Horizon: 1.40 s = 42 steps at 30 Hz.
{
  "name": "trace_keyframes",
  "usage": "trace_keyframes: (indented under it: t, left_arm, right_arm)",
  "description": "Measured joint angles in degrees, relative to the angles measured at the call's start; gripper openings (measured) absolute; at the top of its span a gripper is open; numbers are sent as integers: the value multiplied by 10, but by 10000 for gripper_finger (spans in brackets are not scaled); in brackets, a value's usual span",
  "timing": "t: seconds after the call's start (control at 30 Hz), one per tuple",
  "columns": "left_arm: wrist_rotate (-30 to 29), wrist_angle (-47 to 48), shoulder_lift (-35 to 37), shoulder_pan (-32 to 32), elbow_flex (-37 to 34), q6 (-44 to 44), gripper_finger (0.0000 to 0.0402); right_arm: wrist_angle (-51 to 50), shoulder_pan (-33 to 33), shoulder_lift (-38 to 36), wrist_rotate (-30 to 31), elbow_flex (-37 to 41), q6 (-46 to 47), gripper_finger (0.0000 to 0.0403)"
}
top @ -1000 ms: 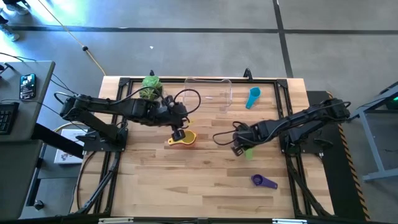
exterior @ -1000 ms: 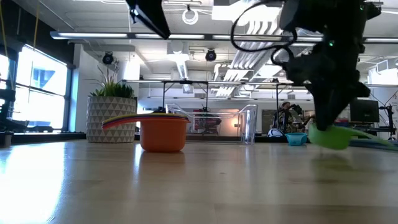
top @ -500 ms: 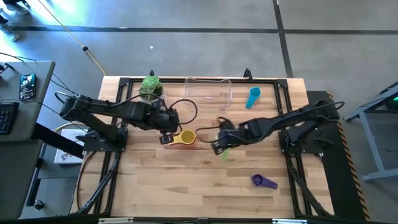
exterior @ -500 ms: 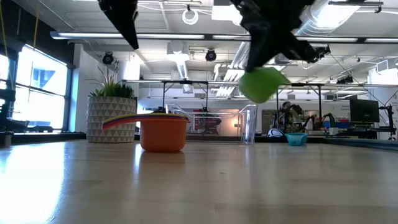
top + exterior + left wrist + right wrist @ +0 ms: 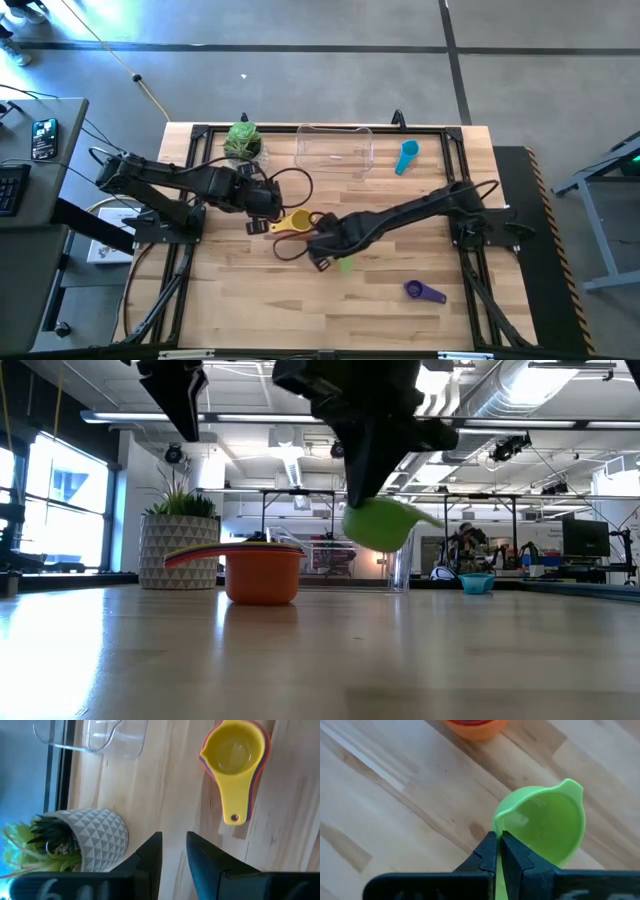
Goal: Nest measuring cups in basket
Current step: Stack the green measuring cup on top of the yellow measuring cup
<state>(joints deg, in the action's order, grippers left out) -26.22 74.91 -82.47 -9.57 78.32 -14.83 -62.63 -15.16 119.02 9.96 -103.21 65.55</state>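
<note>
Right fingers [image 5: 496, 851] pinch the green cup [image 5: 547, 820] aloft; left fingers [image 5: 172, 851] barely parted.

seven measuring cups [image 5: 294, 222] (four nested), one basket [image 5: 335, 150], one plant pot [image 5: 242, 141]

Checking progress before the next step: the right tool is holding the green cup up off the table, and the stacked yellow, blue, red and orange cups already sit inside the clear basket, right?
Not quite. The high view shows the stacked cups on bare table, apart from the basket. The right tool does hold the green cup off the table.
</note>
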Motion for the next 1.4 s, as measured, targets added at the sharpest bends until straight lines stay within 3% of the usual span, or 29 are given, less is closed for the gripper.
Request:
trace_keyframes:
  t: [0.33, 0.77, 1.1, 1.4]
  left_arm:
    - [-1, 17, 46, -6, -1, 0, 78]
    - [0, 16, 80, -6, 0, 0, 78]
    - [1, 17, 81, -6, 0, 0, 78]
    - [1, 17, 81, -6, 0, -1, 78]
  right_arm:
    - [17, -38, 61, -44, -8, 78, 0]
    - [23, -39, 74, -72, -8, 90, 2]
    - [46, -39, 74, -71, -8, 90, 62]
    - [12, -39, 74, -36, -70, 110, 73]
